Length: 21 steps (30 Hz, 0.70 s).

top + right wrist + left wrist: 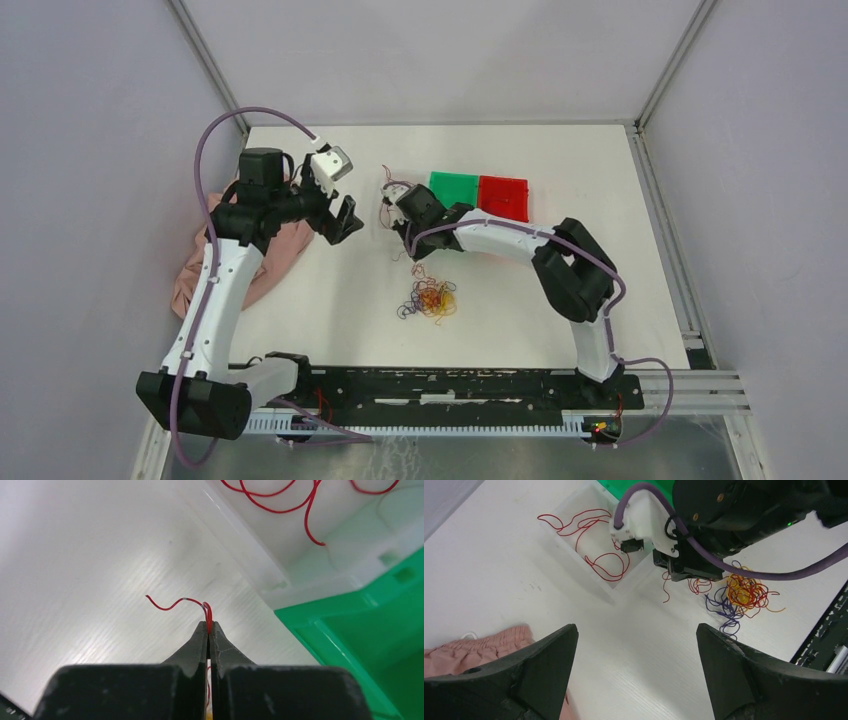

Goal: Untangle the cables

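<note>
The cables lie as a tangled clump [432, 298] of red, orange and purple wire in the middle of the table, also in the left wrist view [739, 592]. My right gripper [207, 622] is shut on a single red cable [172, 604], whose free end curls out past the fingertips just above the table. From above, that gripper [402, 228] sits beyond the clump. A few loose red cables [594, 545] rest in a white tray [240, 535]. My left gripper [636, 627] hangs open over bare table, left of the clump, holding nothing.
A green tray [455, 188] and a red tray [503, 197] stand side by side at the back, right of the white tray. A pink cloth [270, 260] lies bunched at the table's left edge under the left arm. A black rail [450, 385] runs along the near edge.
</note>
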{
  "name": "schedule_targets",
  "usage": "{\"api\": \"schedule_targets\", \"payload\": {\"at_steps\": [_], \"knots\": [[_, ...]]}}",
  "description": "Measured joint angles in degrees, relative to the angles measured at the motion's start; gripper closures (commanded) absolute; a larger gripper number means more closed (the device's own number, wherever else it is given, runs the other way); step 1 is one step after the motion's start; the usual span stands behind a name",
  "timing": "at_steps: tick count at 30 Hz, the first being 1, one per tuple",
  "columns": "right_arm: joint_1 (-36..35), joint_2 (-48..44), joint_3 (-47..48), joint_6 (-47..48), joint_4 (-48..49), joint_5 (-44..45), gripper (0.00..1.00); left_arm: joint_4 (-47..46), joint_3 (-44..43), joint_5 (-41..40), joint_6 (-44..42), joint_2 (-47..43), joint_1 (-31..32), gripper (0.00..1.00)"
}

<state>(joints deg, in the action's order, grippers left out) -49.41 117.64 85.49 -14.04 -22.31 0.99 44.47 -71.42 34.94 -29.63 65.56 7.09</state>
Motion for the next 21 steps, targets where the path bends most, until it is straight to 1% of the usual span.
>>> {"api": "schedule_targets", "payload": {"at_steps": [4, 11, 16, 21], "knots": [[0.0, -6.9, -0.5, 0.2, 0.7, -2.5, 1.0, 0.0, 1.1, 2.8, -0.1, -0.6, 0.0, 0.04], [0.0, -23.1, -1.8, -0.9, 5.6, -8.7, 1.0, -1.2, 5.9, 8.9, -0.7, -4.3, 0.0, 0.03], [0.0, -29.3, -3.7, -3.7, 9.7, -13.1, 1.0, -5.6, 8.4, 13.0, 2.4, -7.5, 0.0, 0.06], [0.0, -31.8, -6.0, -7.3, 13.5, -16.8, 1.0, -9.4, 8.7, 19.7, 7.3, -9.0, 0.1, 0.07]]}}
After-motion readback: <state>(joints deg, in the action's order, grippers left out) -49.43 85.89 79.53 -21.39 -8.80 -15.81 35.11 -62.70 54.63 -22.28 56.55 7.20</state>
